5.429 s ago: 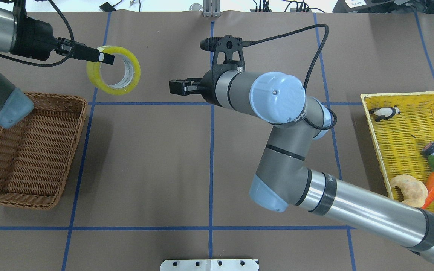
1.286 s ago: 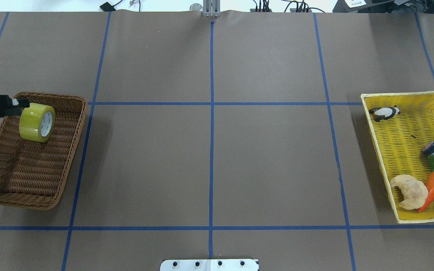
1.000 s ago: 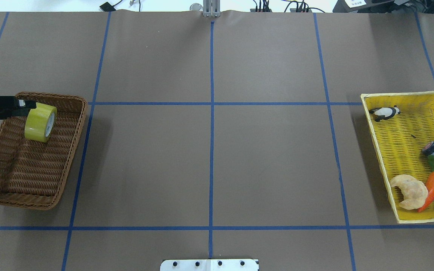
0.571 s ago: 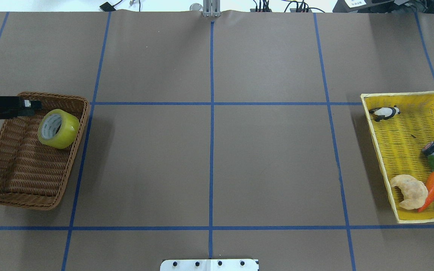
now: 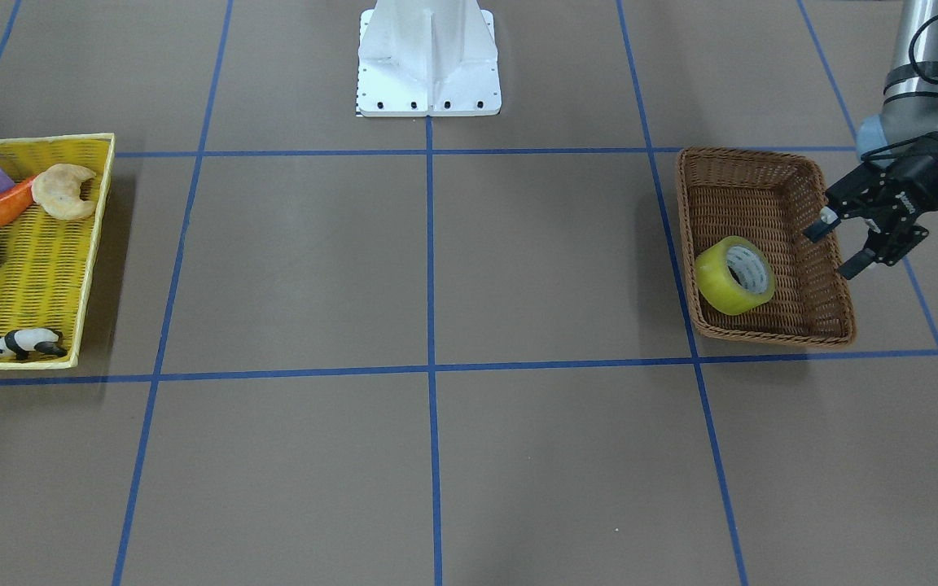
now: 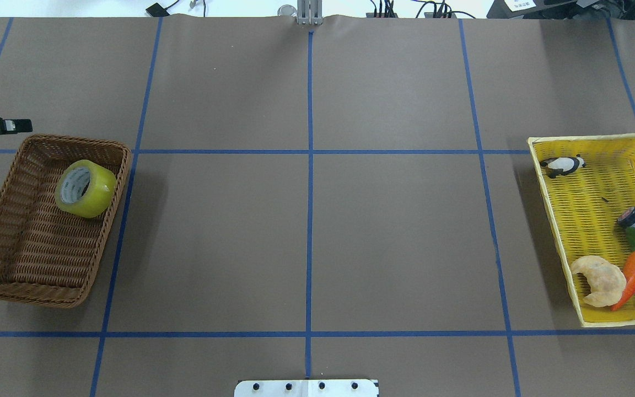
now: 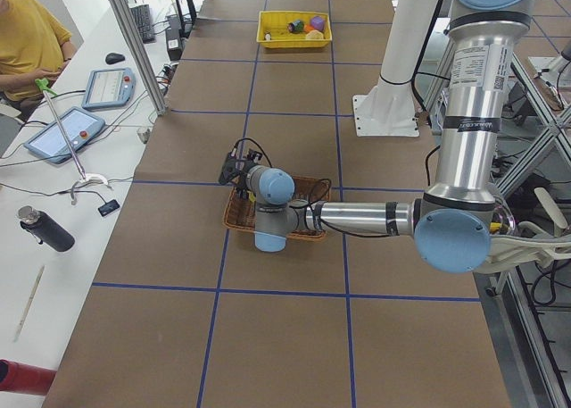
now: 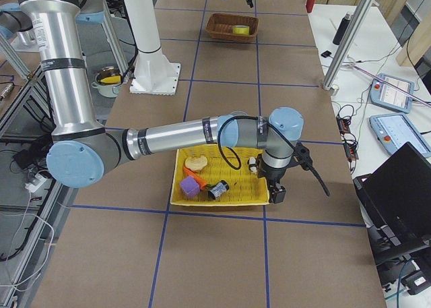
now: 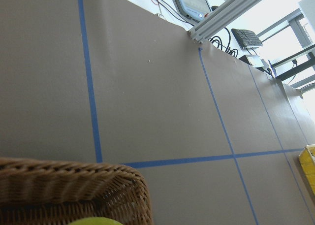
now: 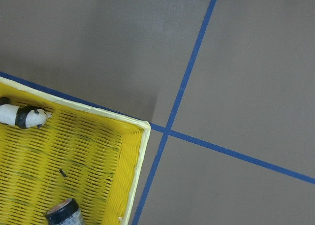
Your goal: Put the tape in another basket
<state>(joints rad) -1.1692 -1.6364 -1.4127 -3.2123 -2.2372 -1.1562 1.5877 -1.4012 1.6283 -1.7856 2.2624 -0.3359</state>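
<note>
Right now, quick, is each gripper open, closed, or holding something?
Left gripper: open, empty; the tape roll lies in the wicker basket.
Right gripper: open, empty.

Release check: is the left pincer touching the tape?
Apart. Front-facing view shows the open left pincer clear of the tape, with bare basket weave between them.

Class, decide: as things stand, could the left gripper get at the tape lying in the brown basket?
Probably yes. The left gripper hangs open beside the rim of the basket. The tape lies uncovered inside, with nothing above it or between the two.
</note>
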